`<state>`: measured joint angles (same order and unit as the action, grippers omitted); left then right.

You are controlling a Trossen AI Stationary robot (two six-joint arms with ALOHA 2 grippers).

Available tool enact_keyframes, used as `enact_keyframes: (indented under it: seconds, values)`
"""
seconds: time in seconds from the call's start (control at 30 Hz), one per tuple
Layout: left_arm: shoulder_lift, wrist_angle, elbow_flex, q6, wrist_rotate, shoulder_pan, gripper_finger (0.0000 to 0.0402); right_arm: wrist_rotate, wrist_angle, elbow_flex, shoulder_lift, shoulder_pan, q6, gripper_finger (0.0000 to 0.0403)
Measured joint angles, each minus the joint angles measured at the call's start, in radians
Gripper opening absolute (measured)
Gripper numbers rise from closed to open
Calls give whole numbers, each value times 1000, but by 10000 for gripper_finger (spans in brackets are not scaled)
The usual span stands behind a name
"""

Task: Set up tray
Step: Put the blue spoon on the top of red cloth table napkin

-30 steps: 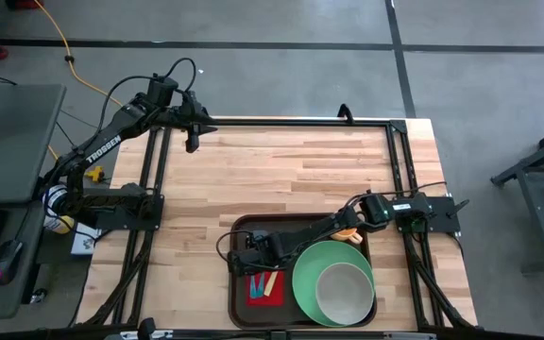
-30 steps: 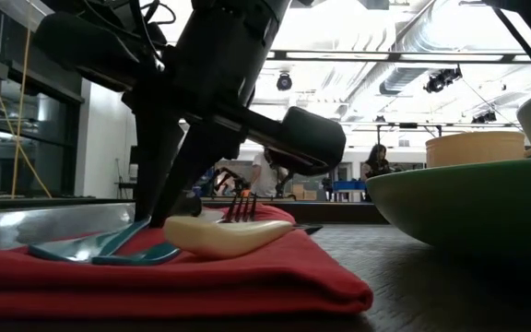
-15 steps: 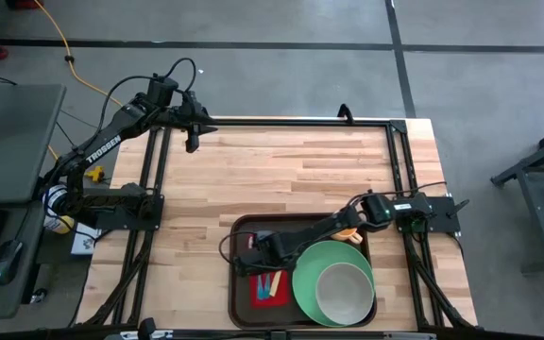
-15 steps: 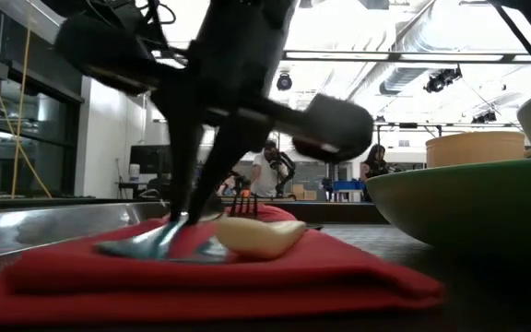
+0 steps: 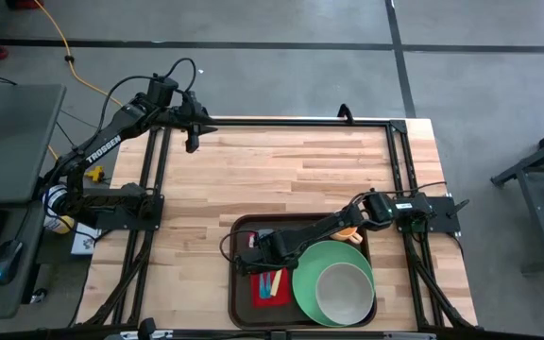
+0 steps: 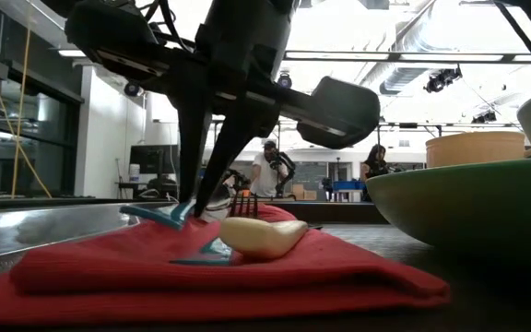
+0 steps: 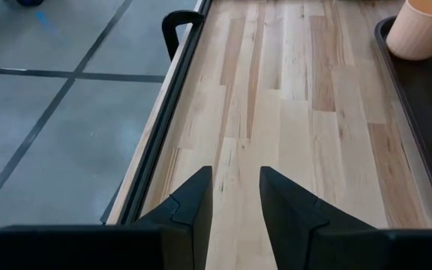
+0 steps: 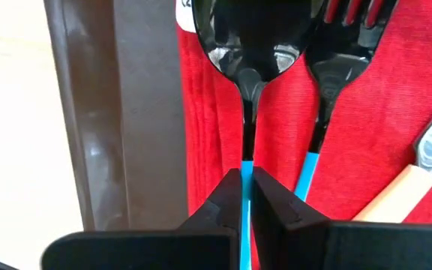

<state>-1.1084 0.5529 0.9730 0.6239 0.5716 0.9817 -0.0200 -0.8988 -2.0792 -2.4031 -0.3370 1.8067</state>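
Observation:
The dark brown tray (image 5: 237,283) lies at the table's near edge. On it a red napkin (image 8: 351,135) carries a spoon (image 8: 250,37) and a fork (image 8: 336,67), both blue-handled, and a knife (image 8: 396,195) with a cream handle. My right gripper (image 8: 246,187) is over the napkin's left side (image 5: 250,253), shut on the spoon. My left gripper (image 7: 236,202) hangs open over the table's far left corner (image 5: 193,144), holding nothing. My right gripper pinches the spoon's thin blue handle (image 8: 246,154) between its two fingertips, a little behind the bowl. The fingers come steeply from above (image 6: 192,207). The handle's free end (image 6: 150,214) stands raised off the napkin; whether the bowl rests on anything, I cannot tell.
A green plate (image 5: 305,283) with a beige bowl (image 5: 345,291) fills the tray's right half, and a pale orange cup (image 5: 349,231) stands at its far right corner. The bare wooden tabletop (image 5: 291,170) stretches from the tray to the far edge.
My right gripper has stayed shut on the spoon's handle and has raised it, so the handle, which lay flat on the napkin, now slants above it. The napkin with the fork and knife has slid a little toward the green plate.

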Motion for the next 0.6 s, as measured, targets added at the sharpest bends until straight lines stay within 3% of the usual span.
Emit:
enact_keyframes:
  seconds: [0.6]
  values:
    - [0, 4, 0, 0, 0, 0, 140, 16, 13, 0, 0, 0, -35, 0]
